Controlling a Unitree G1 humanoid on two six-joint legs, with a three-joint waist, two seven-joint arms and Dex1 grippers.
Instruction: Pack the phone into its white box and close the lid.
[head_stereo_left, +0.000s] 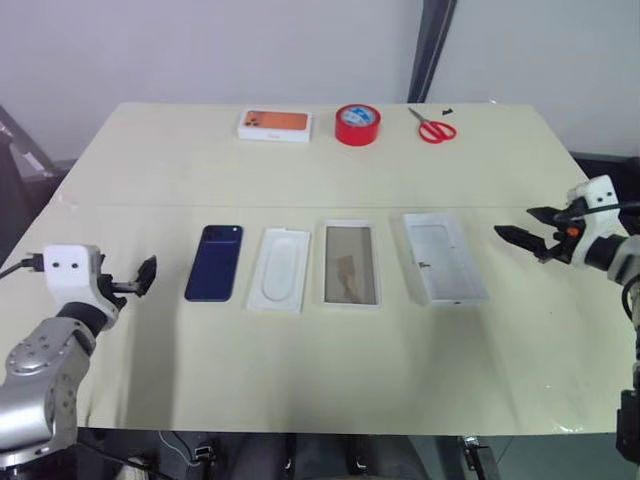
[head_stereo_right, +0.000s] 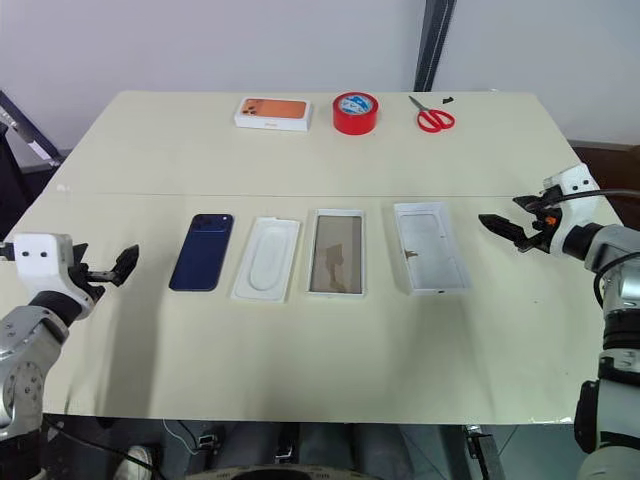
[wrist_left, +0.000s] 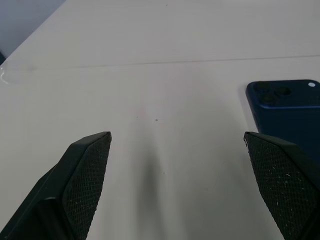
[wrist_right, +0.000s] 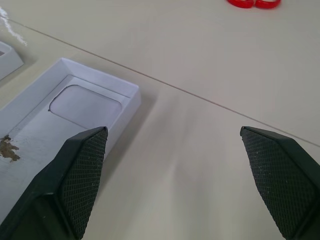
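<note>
The left claw (head_stereo_left: 140, 278) hangs above the near left part of the desk (head_stereo_left: 320, 380), its two black fingers (wrist_left: 82, 180) spread wide apart with nothing between them. It points toward the far side of the desk, left of the phone (head_stereo_left: 214, 262), which lies flat just beyond and beside it, not touching. The phone is the landmark for the row: dark blue, back up, camera cluster at its far corner.

Just to the right of the phone lies a white insert (head_stereo_left: 279, 270) with a rounded oval recess. Next right of that sits the white box (head_stereo_left: 351, 264), open, its brownish floor bare. Further right again lies the lid (head_stereo_left: 443, 256), inner face up, with a small dark mark on it.

The right claw (head_stereo_left: 535, 237) hovers far to the right of the phone, past the lid and clear of it, its fingers likewise wide apart and empty.

Well beyond the phone, along the desk's far edge, stand a white carton (head_stereo_left: 274, 124) printed with an orange phone, a red tape roll (head_stereo_left: 357, 124) to its right, and red-handled scissors (head_stereo_left: 432, 127) further right.
</note>
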